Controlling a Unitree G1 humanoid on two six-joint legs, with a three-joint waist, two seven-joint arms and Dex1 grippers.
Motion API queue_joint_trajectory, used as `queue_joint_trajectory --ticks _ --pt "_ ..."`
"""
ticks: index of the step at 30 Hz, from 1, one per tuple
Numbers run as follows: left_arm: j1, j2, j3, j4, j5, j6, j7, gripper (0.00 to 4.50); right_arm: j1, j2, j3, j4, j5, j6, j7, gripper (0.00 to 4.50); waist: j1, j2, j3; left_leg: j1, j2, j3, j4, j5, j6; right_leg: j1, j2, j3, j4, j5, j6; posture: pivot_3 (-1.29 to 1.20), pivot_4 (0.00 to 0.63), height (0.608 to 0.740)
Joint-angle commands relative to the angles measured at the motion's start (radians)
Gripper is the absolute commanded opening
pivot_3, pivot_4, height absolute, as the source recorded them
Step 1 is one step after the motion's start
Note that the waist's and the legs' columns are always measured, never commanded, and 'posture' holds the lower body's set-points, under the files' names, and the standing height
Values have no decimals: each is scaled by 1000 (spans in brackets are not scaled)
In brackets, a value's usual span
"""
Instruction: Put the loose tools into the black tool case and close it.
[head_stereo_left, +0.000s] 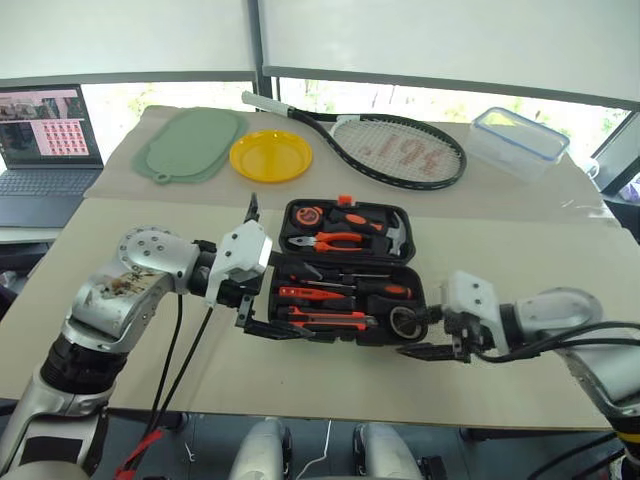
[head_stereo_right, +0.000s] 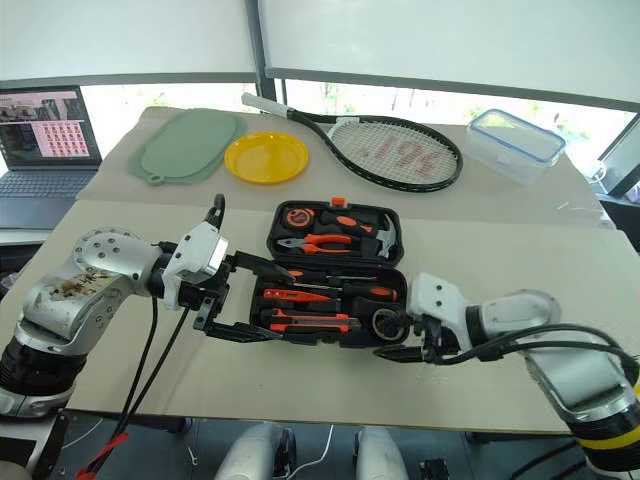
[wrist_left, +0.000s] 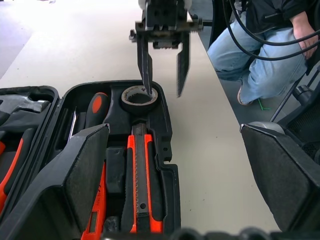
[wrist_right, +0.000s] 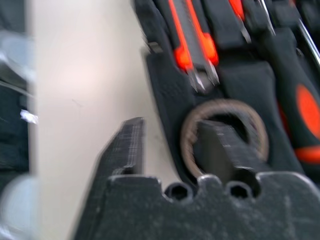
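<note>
The black tool case (head_stereo_left: 345, 270) lies open on the bench (head_stereo_left: 500, 250), its near half holding screwdrivers (head_stereo_left: 385, 289), the utility knife (head_stereo_left: 325, 320) and the grey tape roll (wrist_left: 139, 97) in its corner recess. The right gripper (wrist_left: 162, 75) stands parted over that roll, one finger dipped into its hole, gripping nothing (it looks like a release). The left gripper (head_stereo_right: 240, 300), wide open and empty, brackets the case's left edge. With loading seemingly done, next comes closing the right fingers and pressing the roll in its recess

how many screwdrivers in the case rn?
3 that I can make out, all in the near half of the tool case: two slim black-and-orange screwdrivers and a small orange tester. Others may be hidden.
</note>
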Motion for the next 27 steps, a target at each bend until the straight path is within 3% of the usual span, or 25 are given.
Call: queue_joint_trajectory --ticks 1,7,14,15,17,25,27 --pt "12 8 32 -7 6 -4 34 4500 -35 -37 -110 19 56 42 -6 4011 0 0 0 0 0 0 0 0 0 0 0 0 0 0 0 0 150 738" --pt "49 22 71 -2 7 2 83 4500 -42 -57 -129 159 9 2 -15 4011 1 0 0 0 0 0 0 0 0 0 -1 0 -1 0 0 0 150 738" --pt "27 20 58 -53 -38 45 75 4500 -59 39 -42 105 39 32 -56 4011 -2 0 0 0 0 0 -1 0 0 -1 0 0 0 0 0 0 150 738" --pt "25 20 49 -55 -31 38 70 4500 -59 59 -28 102 39 36 -68 3500 -2 0 0 0 0 0 -1 0 0 -1 0 0 0 0 0 0 150 738" --pt "19 19 37 -52 -21 28 62 4500 -46 89 7 98 24 25 -78 3004 -1 0 0 0 0 0 -1 0 0 -1 0 0 0 0 0 0 150 738" --pt "4 18 28 -42 -22 29 54 4500 -37 158 101 164 -78 -33 -130 243 0 0 0 -1 -1 0 0 0 0 -1 0 0 0 0 0 0 150 738" --pt "0 17 26 -40 -20 29 53 4500 -38 166 118 186 -104 -46 -136 63 -1 0 0 -2 0 0 0 0 0 -1 0 0 0 0 0 0 150 738"
